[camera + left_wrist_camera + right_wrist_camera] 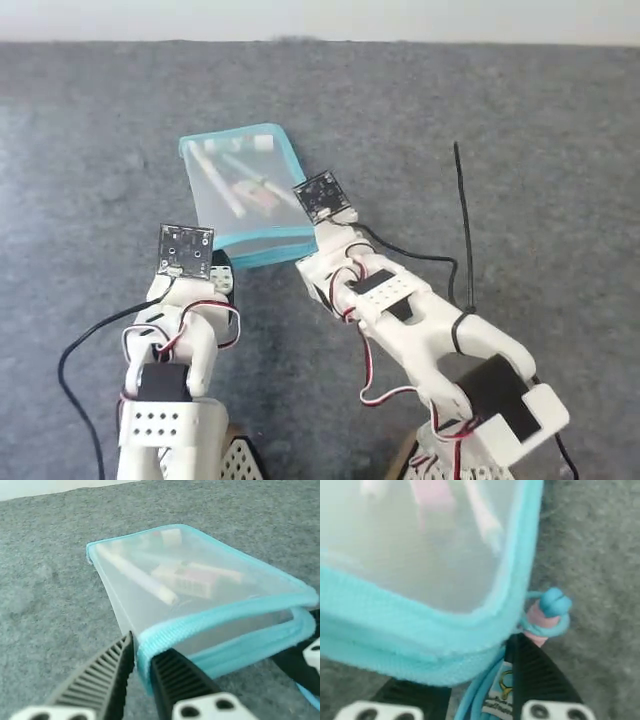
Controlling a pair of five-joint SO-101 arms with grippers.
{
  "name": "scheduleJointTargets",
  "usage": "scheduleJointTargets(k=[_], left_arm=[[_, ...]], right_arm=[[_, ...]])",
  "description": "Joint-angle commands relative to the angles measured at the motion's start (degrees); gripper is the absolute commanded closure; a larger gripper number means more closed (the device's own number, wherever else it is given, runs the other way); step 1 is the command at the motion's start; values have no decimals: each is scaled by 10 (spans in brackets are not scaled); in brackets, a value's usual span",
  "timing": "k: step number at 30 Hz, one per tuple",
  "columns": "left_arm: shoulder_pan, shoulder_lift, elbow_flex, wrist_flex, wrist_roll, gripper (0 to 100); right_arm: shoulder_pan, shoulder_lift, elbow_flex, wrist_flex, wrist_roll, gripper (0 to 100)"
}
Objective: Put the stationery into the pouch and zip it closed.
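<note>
The translucent pouch [240,190] with teal zip edging lies on the grey mat, with a white pen [135,574], an eraser [186,580] and other stationery inside. My left gripper [141,647] is shut on the near corner of the pouch's teal edge [200,622]; in the high view this gripper [225,265] sits at the pouch's near left corner. My right gripper [480,680] is at the near right corner [305,255], with its fingers part open at the teal zip edge [420,650]. The zip pull [547,612], a teal cord with a pink tab, lies just beyond one fingertip. The pouch mouth gapes slightly at that end [300,615].
A black cable tie [465,220] sticks out from the right arm. Black and red cables [80,350] trail near both arm bases. Bare grey mat [500,120] extends beyond and to both sides of the pouch.
</note>
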Motion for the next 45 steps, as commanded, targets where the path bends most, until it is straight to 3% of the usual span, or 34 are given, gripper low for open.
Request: scheduleJointTargets(k=[1,8,16,25,35,45], left_arm=[[7,-4,-7,-19,-10,989],[7,-4,-8,-19,-10,989],[7,-4,-8,-19,-10,989],[8,-4,-8,-18,-10,989],[11,-4,-8,-18,-10,989],[11,-4,-7,-18,-10,989]], right_arm=[[13,-21,-26,1,-3,909],[20,-160,-30,221,121,822],[35,-276,-25,275,113,734],[37,-162,-29,187,44,681],[29,-55,-30,26,41,680],[26,32,-30,-71,45,680]])
